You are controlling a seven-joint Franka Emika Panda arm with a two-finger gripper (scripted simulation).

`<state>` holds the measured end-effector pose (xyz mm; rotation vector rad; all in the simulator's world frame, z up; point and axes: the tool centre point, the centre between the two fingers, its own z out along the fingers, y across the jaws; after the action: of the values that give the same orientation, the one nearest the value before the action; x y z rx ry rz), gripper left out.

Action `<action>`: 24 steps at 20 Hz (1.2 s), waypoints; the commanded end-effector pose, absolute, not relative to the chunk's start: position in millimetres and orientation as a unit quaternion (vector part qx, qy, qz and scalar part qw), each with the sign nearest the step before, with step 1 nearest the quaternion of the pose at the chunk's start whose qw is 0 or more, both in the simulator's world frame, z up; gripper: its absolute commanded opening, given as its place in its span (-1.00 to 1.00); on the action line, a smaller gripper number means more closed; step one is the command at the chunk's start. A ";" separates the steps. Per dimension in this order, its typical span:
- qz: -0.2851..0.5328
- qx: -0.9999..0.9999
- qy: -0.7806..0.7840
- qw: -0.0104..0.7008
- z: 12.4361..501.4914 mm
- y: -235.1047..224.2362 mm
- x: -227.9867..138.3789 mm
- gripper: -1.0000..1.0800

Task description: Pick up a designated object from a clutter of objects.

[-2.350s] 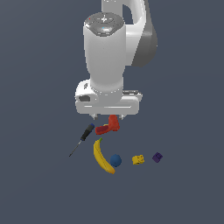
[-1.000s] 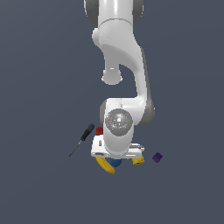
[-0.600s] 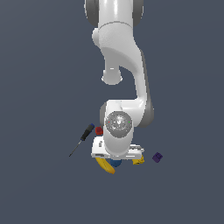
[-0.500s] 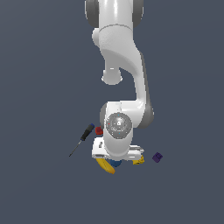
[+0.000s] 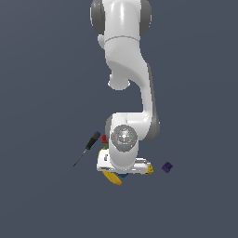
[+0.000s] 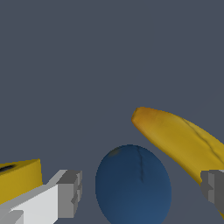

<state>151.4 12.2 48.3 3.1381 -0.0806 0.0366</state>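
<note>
Gripper spread wide around the small plain blue ball; long yellow banana crowds at two o'clock (tight); I'd centre, then squeeze gently

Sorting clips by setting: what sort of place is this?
Likely a simulated test scene: a featureless grey floor, a lone arm, and small clutter such as a blue ball and banana.
</note>
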 end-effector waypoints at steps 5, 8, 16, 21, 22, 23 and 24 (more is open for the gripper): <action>0.000 1.000 -0.022 0.000 31.1 17.6 144.2 -1.00; 0.000 1.000 -0.022 0.000 31.1 17.6 144.2 -1.00; 0.014 1.000 -0.022 -0.001 51.9 17.2 153.2 -1.00; 0.013 1.000 -0.022 -0.001 71.4 14.3 151.4 -1.00; 0.013 1.000 -0.022 -0.001 77.7 13.4 150.8 -1.00; 0.012 1.000 -0.022 -0.001 84.1 12.4 150.2 -1.00; 0.012 1.000 -0.022 -0.001 91.4 11.3 149.6 -1.00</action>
<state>149.8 12.9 80.2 3.1419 -0.0674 0.0354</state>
